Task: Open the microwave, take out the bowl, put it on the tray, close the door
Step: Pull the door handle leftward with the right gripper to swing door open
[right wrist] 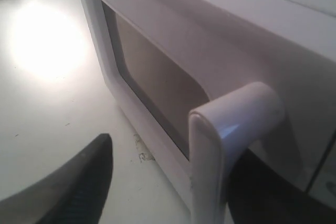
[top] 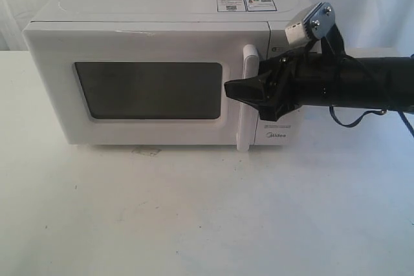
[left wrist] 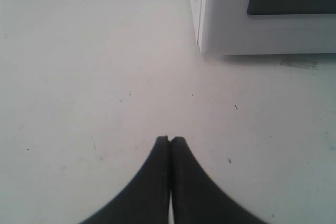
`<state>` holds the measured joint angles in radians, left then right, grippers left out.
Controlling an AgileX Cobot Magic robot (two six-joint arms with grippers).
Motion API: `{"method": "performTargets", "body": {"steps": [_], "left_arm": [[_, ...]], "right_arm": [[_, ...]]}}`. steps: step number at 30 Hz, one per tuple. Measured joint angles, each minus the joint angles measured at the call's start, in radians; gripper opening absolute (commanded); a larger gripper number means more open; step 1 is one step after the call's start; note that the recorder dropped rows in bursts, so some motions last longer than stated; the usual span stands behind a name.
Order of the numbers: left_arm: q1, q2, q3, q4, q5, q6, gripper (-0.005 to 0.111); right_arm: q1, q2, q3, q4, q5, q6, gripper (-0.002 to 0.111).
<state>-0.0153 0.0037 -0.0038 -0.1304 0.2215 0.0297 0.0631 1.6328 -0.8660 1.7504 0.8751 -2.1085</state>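
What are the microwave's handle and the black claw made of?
The handle looks like glossy white plastic: light glints on its rounded corner. The right claw looks like matte black plastic, maybe rubbery; its fingers show a fine ridged texture and no shine.

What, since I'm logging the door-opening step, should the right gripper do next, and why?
Probably close the right gripper on the handle, ready to pull. The right wrist view shows its open fingers on either side of the bar, not yet clamped, and the door sits flush on the microwave.
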Motion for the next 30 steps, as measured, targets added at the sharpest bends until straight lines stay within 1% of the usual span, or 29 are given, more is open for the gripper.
{"method": "performTargets", "body": {"steps": [1, 11, 13, 15, 16, 30], "left_arm": [[0.0, 0.0, 0.0, 0.0, 0.0, 0.0, 0.0], [0.0, 0.0, 0.0, 0.0, 0.0, 0.0, 0.0], [0.0, 0.0, 0.0, 0.0, 0.0, 0.0, 0.0], [0.0, 0.0, 0.0, 0.0, 0.0, 0.0, 0.0], [0.0, 0.0, 0.0, 0.0, 0.0, 0.0, 0.0], [0.0, 0.0, 0.0, 0.0, 0.0, 0.0, 0.0]], "right_arm": [[0.0, 0.0, 0.0, 0.0, 0.0, 0.0, 0.0], [0.0, 0.002, 0.0, -0.007, 0.022, 0.0, 0.0], [-0.012, 0.012, -0.012, -0.081, 0.083, 0.0, 0.0], [-0.013, 0.006, -0.018, -0.233, 0.213, 0.012, 0.0], [-0.011, 0.006, -0.016, -0.259, 0.245, 0.01, 0.0], [-0.005, -0.022, -0.02, -0.305, 0.203, 0.106, 0.0]]}}
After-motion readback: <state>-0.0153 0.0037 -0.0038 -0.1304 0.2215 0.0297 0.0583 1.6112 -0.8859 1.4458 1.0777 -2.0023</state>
